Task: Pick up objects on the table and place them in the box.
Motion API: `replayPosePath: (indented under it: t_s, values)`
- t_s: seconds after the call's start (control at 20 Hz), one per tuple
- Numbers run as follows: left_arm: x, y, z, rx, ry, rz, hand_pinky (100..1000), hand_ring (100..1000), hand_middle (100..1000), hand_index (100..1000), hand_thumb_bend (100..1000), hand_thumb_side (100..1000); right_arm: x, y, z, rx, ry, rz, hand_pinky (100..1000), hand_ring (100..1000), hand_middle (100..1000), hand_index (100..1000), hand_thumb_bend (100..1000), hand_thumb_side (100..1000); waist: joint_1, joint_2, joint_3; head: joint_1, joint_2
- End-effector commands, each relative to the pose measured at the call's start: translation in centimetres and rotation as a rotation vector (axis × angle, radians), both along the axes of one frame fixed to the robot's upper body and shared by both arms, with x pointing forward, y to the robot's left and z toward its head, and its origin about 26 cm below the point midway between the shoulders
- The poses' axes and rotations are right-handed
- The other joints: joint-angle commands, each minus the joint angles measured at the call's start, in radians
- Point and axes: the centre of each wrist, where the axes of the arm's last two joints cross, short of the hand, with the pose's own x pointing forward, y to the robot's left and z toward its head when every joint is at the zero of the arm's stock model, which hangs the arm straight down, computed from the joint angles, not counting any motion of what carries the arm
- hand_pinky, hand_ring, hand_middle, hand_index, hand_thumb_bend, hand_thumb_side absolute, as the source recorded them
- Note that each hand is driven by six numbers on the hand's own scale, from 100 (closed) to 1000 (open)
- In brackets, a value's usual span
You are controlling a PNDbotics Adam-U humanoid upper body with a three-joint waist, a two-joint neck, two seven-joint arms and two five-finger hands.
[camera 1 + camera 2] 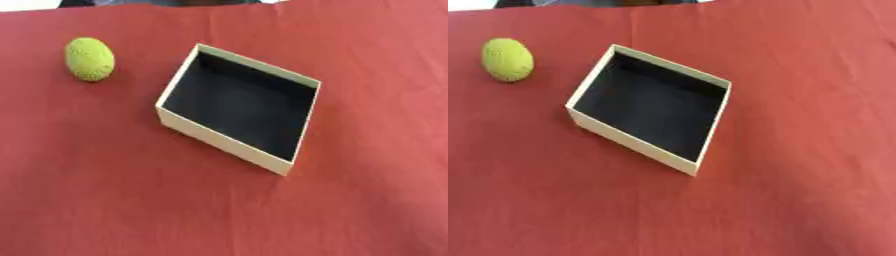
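Cream box (223, 140) with black inside sits askew on red cloth (105, 200); yellow-green ball (89, 58) lies apart, left; hands unseen, state indeterminable.

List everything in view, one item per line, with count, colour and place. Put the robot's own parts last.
yellow-green egg-shaped textured ball: one, yellow-green, far left of the table, left of the box and apart from it.
cream cardboard box with black inside: one, cream walls and black floor, near the middle of the table, set askew, open at the top, nothing inside.
red tablecloth: one, red, covers the whole table.
robot's hands: neither shows in either view.
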Motion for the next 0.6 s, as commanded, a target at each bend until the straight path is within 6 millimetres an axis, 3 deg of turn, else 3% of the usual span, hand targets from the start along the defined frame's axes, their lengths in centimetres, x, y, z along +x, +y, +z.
replayPosePath:
  t_s: [0.05,0.6]
  values:
    - [0.0,0.3,1.5,0.041,0.02,0.008,835,843,831,946,108,565,-0.5,0.0,1.0,-0.02,-0.03,0.01,767,713,582,748,100,541,0.0,-0.027,-0.002,0.007,-0.001]
    - [4.3,-2.3,1.7,-0.034,0.052,-0.071,844,846,835,942,100,559,-0.3,0.4,1.0,-0.008,-0.027,0.035,767,709,577,748,100,540,-0.001,-0.036,-0.013,0.029,0.002]
